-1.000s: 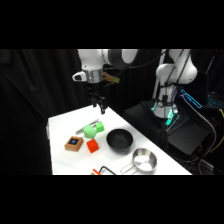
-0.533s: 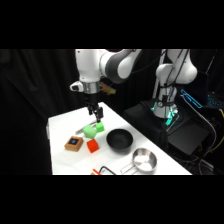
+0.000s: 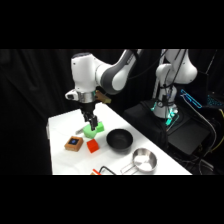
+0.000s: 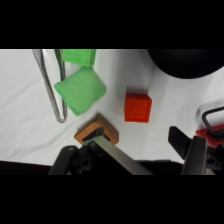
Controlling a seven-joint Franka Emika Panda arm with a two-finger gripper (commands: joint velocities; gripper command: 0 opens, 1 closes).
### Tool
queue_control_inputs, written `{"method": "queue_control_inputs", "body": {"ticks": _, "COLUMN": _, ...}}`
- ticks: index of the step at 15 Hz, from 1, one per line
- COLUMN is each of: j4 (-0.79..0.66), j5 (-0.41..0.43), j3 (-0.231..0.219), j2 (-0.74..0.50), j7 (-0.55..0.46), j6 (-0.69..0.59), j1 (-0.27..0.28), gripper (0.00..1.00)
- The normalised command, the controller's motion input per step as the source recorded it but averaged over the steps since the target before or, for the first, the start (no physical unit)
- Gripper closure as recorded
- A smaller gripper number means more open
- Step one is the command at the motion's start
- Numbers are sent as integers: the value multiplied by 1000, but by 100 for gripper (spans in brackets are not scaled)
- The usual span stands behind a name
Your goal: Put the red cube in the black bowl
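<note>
Hovering w/ jaws spread, red cube [image 4: 138, 106] on table ahead, untouched.

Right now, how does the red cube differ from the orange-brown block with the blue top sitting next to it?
The red cube is plain red all over, while the orange-brown block carries a blue patch on top. In the wrist view the red cube lies fully in sight, whereas the orange-brown block is partly hidden behind the gripper's linkage. In the side view the cube is nearer the black bowl. Both rest on the white table, untouched.
</note>
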Motion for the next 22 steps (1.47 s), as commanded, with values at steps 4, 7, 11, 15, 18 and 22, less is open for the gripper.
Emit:
{"method": "queue_control_inputs", "body": {"ticks": 4, "j4": 245, "j5": 80, "j3": 44, "j2": 220, "j7": 60, "j6": 92, "j1": -5, "gripper": 0}}
{"method": "queue_control_inputs", "body": {"ticks": 7, "j4": 172, "j5": 88, "j3": 38, "j2": 175, "j7": 46, "j6": 103, "j1": 3, "gripper": 0}}
{"method": "queue_control_inputs", "body": {"ticks": 11, "j4": 152, "j5": 135, "j3": 58, "j2": 189, "j7": -19, "j6": 121, "j1": -23, "gripper": 0}}
{"method": "queue_control_inputs", "body": {"ticks": 15, "j4": 153, "j5": 142, "j3": 61, "j2": 202, "j7": -18, "j6": 147, "j1": -29, "gripper": 0}}
{"method": "queue_control_inputs", "body": {"ticks": 18, "j4": 138, "j5": 124, "j3": 55, "j2": 164, "j7": -23, "j6": 144, "j1": -38, "gripper": 0}}
{"method": "queue_control_inputs", "body": {"ticks": 22, "j4": 115, "j5": 95, "j3": 44, "j2": 122, "j7": -18, "j6": 144, "j1": -34, "gripper": 0}}
